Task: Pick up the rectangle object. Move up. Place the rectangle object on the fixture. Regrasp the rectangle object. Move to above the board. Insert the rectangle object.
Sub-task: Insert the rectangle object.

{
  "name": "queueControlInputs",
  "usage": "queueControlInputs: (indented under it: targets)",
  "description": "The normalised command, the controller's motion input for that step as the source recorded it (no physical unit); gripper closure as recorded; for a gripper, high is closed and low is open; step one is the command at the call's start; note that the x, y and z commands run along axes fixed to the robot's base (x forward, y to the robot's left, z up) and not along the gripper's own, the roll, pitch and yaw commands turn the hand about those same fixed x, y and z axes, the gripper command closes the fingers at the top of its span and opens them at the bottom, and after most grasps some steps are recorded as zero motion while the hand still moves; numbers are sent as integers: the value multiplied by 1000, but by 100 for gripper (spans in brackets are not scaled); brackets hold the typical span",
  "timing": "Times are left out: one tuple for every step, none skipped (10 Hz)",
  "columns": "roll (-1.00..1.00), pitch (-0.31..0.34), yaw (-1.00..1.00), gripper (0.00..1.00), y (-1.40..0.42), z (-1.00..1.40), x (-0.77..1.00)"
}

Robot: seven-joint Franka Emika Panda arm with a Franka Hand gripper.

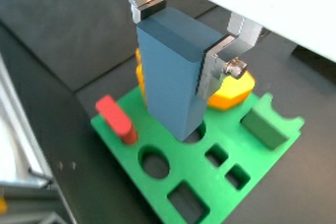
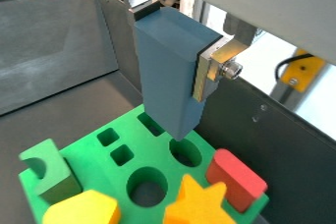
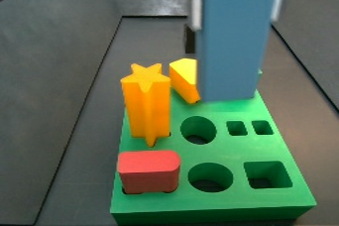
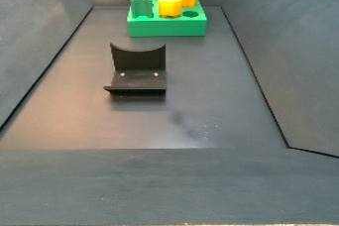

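My gripper (image 1: 182, 39) is shut on the rectangle object (image 1: 175, 76), a blue-grey block held upright by its upper end; both wrist views show this, and the block also shows in a wrist view (image 2: 171, 71). The silver fingers (image 2: 210, 69) clamp its two sides. The block hangs over the green board (image 1: 262, 164), its lower end well above it. It does not touch the board. In a side view the block (image 3: 236, 37) stands tall over the board's (image 3: 225, 202) back half. The fixture (image 4: 135, 68) stands bare on the floor, well away from the board (image 4: 169, 22).
On the board sit a red rounded block (image 1: 116, 118), a yellow piece (image 1: 231, 90), a green notched block (image 1: 272, 123) and an orange star (image 3: 149, 101). Open round (image 3: 211, 177) and square holes (image 3: 269, 175) lie at its near part. Dark sloped walls (image 4: 54, 32) enclose the floor.
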Motion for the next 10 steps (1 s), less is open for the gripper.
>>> queueControlInputs:
  targets:
    - [0,-21,11,100,-40,0,0]
    - [94,0,80,100,-266,-57,231]
    - [260,0,271,100,-323,-43,171]
    - [344,0,266,100,-423,-3,380]
    - [371,17,260,100,-371,0,480]
    - [450,26,260,100,-294,0,491]
    - [443,29,263,100,-283,-6,529]
    - [414,13,274,100,-297,-123,543]
    - [397,0,340,100,-266,-320,491]
    - [286,0,306,100,-177,-366,600]
